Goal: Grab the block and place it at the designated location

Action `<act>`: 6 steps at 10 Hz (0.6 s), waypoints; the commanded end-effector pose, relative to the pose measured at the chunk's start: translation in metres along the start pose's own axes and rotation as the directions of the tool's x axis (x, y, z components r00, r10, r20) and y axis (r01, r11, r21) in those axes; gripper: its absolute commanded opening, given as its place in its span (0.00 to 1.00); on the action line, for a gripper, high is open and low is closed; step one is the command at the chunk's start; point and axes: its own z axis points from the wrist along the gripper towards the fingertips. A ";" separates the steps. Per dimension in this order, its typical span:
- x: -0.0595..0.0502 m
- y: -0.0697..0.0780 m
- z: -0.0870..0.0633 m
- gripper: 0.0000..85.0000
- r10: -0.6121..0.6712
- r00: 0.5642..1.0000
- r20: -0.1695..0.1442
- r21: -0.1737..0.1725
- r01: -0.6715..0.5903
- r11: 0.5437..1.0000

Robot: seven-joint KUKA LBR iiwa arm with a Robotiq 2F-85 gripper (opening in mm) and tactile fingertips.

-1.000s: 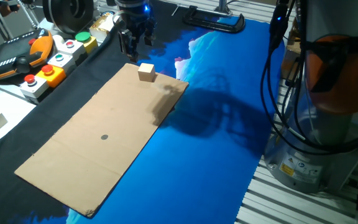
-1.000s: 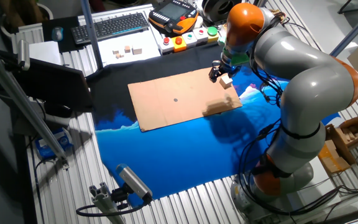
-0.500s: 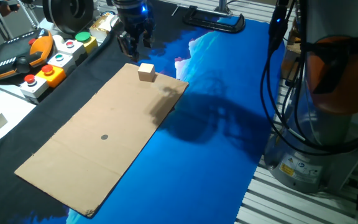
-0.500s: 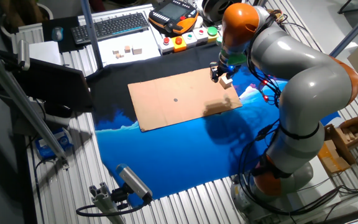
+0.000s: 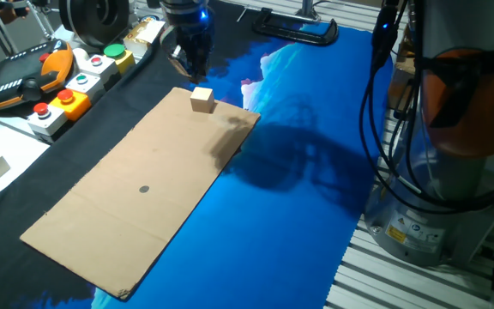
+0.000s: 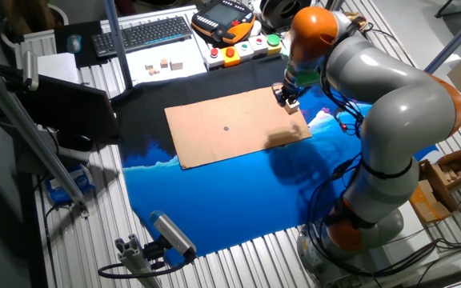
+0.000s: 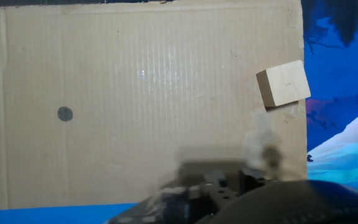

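The block (image 5: 201,99) is a light tan wooden cube standing at the far corner of the brown cardboard (image 5: 135,215). In the hand view the block (image 7: 283,84) lies at the right edge of the cardboard (image 7: 154,93). The designated location (image 5: 144,190) is a dark dot near the sheet's middle, and it also shows in the hand view as the dot (image 7: 64,114) at the left. My gripper (image 5: 193,62) hangs just behind and above the block, closing and empty. In the other fixed view the gripper (image 6: 287,95) covers that corner.
Button boxes (image 5: 71,86) and an orange teach pendant (image 5: 20,81) lie left of the cardboard. A black clamp (image 5: 298,30) sits at the back on the blue cloth (image 5: 298,197). The arm's base (image 5: 453,154) stands at the right. A keyboard (image 6: 142,34) is at the far side.
The gripper has partly closed and moved slightly down. The block and cardboard have not moved.
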 end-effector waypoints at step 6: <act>-0.002 -0.013 0.015 0.01 -0.016 0.999 0.033 0.008 0.016 1.000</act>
